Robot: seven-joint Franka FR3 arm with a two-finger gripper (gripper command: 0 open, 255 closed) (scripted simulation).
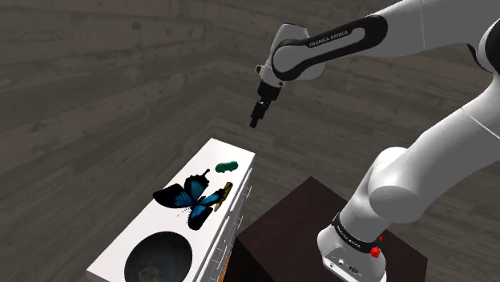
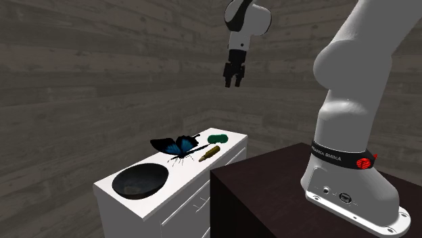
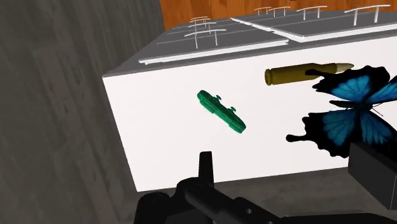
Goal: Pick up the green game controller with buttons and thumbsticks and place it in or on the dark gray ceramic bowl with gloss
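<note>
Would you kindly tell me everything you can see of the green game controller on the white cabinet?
The green game controller is small, dark green and elongated, with little knobs standing out from its face. It stands on its edge near one end of the white cabinet top, apart from the brass cartridge and the butterfly. Only the top touches it.

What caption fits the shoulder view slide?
Open gripper hovers above white cabinet carrying green controller, butterfly, cartridge and dark bowl; nothing grasped yet.
</note>
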